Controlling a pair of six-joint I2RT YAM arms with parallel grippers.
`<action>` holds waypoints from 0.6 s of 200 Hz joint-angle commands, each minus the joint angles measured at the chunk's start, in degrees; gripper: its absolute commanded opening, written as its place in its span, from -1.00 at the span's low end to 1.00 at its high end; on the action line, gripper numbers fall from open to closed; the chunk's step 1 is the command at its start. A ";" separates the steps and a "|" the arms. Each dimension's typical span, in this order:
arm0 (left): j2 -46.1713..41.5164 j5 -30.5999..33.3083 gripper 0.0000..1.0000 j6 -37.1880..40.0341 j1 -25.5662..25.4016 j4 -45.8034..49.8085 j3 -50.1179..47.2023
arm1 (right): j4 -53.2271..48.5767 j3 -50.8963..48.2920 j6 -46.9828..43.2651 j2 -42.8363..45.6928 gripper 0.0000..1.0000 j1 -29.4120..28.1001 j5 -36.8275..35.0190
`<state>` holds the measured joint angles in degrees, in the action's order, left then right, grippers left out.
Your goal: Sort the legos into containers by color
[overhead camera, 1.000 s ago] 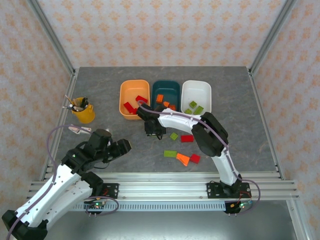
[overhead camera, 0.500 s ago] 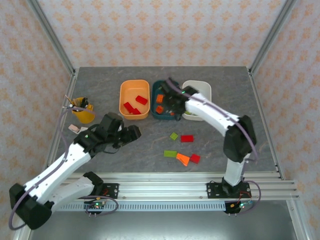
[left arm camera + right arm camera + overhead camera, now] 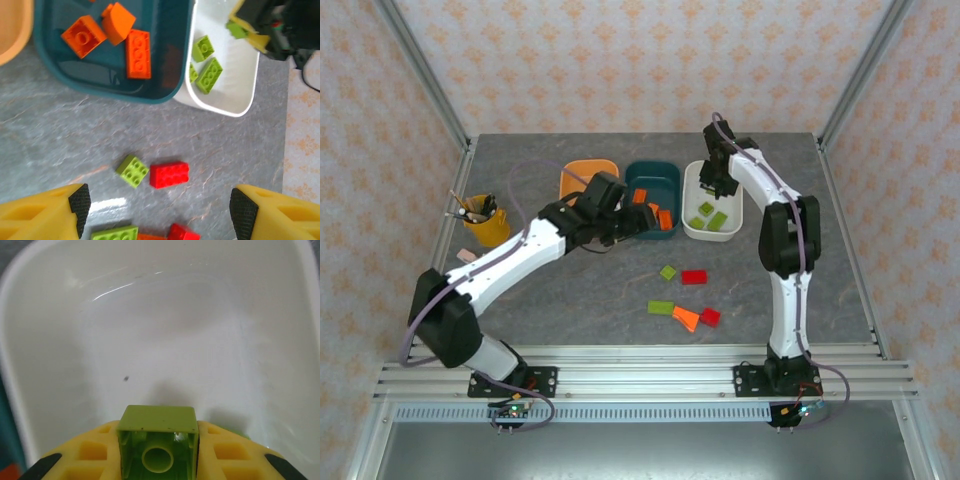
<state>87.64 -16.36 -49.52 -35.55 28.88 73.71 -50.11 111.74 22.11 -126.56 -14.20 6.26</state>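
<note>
Right gripper (image 3: 712, 182) is seen clamped on a yellow-green brick (image 3: 157, 426) held over the white tub (image 3: 150, 325); the brick is judged light, rigid and slick, best gripped squarely across its flat side walls, since a skewed pinch could pop it out

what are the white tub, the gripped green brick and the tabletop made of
White tub: glossy plastic, by the light streaks on its wall. Green brick: hard plastic, hollow underside with a moulded tube. Tabletop: grey veined stone look, slight sheen; perhaps laminate or vinyl.
</note>
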 commanded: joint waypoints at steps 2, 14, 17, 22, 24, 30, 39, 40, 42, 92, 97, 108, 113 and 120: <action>3.46 -0.05 0.53 1.88 -0.88 -0.50 4.55 | -4.86 6.82 -1.87 -5.19 -0.47 1.08 0.92; 5.14 -0.07 0.53 2.05 -1.16 -0.32 5.52 | -6.29 9.69 -2.02 -7.99 -0.46 1.62 1.60; 5.50 -0.06 0.53 2.19 -1.31 -0.24 5.76 | -6.58 10.32 -2.00 -8.64 -0.45 1.65 1.76; 6.02 0.08 0.53 2.33 -1.49 0.08 6.10 | -7.02 11.30 -2.09 -9.58 -0.44 1.72 2.11; 6.18 0.03 0.53 2.41 -1.57 0.20 6.16 | -7.20 11.65 -2.14 -9.87 -0.43 1.76 2.25; 6.78 0.17 0.53 2.61 -1.82 0.57 6.55 | -7.72 12.79 -2.28 -10.70 -0.40 1.79 2.34; 7.36 0.23 0.52 2.89 -2.21 1.14 6.86 | -8.45 14.12 -2.43 -11.48 -0.30 1.78 2.74; 7.45 0.30 0.52 2.91 -2.23 1.20 6.87 | -8.53 14.25 -2.42 -11.54 -0.29 1.79 2.81; 7.55 0.35 0.52 2.93 -2.30 1.31 6.88 | -8.65 14.46 -2.49 -11.56 -0.26 1.73 2.91; 7.53 1.28 0.51 -0.33 -4.21 4.93 6.88 | -8.40 12.86 -3.84 -3.60 0.17 0.73 2.39; 7.47 1.43 0.50 -1.42 -4.42 5.66 6.91 | -8.58 12.51 -4.08 -2.35 0.17 0.51 2.09; 7.37 1.85 0.49 -4.51 -4.98 7.50 7.01 | -8.69 10.90 -4.34 1.22 0.17 -0.05 1.70; 7.29 1.74 0.49 -6.04 -5.20 8.32 7.06 | -8.44 9.64 -4.46 3.50 0.17 -0.42 1.58; 7.33 1.37 0.48 -8.46 -5.55 9.29 7.14 | -7.79 7.43 -4.72 6.59 0.16 -0.99 1.49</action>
<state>95.90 -16.08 -51.07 -39.92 32.47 78.72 -56.66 122.65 19.07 -132.92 -13.34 9.37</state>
